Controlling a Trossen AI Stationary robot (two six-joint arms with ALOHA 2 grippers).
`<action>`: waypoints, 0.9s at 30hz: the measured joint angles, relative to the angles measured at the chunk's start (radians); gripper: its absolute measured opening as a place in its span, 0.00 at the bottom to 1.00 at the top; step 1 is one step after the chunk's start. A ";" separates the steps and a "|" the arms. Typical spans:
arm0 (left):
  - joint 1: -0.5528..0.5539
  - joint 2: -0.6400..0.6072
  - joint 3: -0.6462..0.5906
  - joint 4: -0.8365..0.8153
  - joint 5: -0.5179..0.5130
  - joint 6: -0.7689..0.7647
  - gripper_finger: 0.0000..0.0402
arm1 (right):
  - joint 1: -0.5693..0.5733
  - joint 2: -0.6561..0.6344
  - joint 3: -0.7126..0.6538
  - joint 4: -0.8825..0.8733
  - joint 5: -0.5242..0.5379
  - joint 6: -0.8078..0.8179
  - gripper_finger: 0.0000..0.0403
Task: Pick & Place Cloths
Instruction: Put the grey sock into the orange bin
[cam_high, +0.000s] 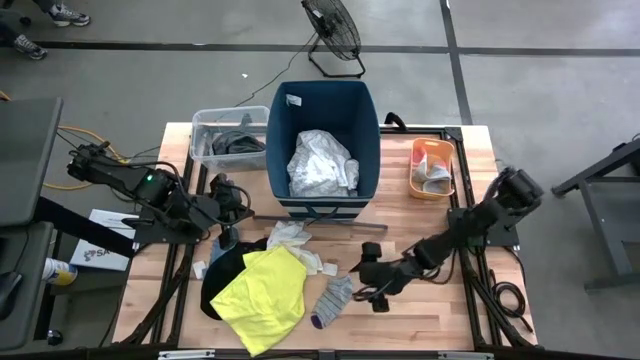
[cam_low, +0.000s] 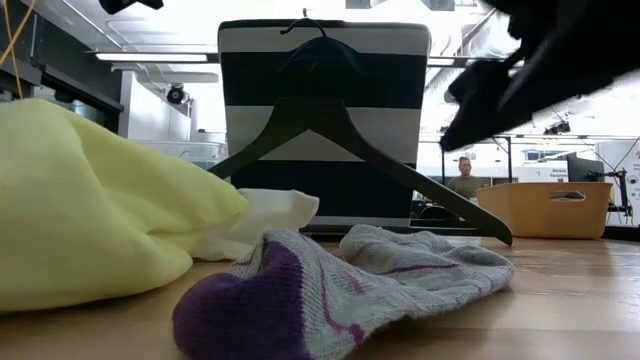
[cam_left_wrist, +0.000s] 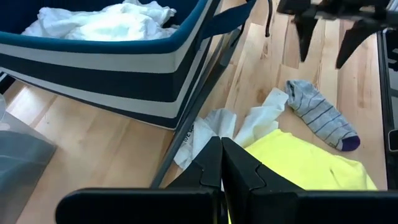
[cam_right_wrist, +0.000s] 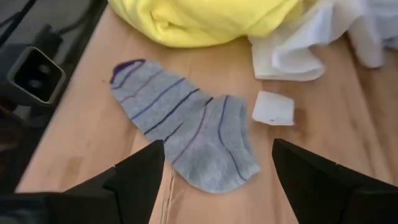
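A pile of cloths lies on the table's near half. It holds a neon-yellow shirt (cam_high: 262, 292), a black garment (cam_high: 222, 268) and white pieces (cam_high: 291, 238); a grey striped sock with a purple toe (cam_high: 332, 298) (cam_right_wrist: 186, 134) (cam_low: 330, 290) lies apart, to its right. A large white garment (cam_high: 320, 165) lies inside the tall dark-blue bin (cam_high: 325, 105). My right gripper (cam_high: 372, 287) (cam_right_wrist: 217, 149) hovers open just right of and above the sock. My left gripper (cam_high: 228, 238) (cam_left_wrist: 221, 165) is shut, above the pile's far left edge near the white pieces (cam_left_wrist: 214, 127).
A clear tub (cam_high: 205, 125) with dark clothes stands left of the bin, and a small orange tub (cam_high: 432, 168) (cam_low: 545, 210) stands to its right. A dark hanger (cam_low: 350, 140) leans against the bin's front. A small white tag (cam_right_wrist: 273, 109) lies by the sock. A person (cam_low: 462, 178) sits far behind.
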 joint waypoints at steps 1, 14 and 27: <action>0.000 0.000 0.000 0.000 0.000 0.005 0.00 | -0.002 0.025 0.000 0.021 0.000 0.000 0.72; 0.000 0.000 0.000 -0.002 0.008 0.020 0.00 | -0.004 0.179 0.001 0.136 0.043 -0.001 0.72; 0.000 0.000 -0.001 -0.024 0.009 0.020 0.00 | -0.004 0.196 0.002 0.151 0.051 -0.034 0.72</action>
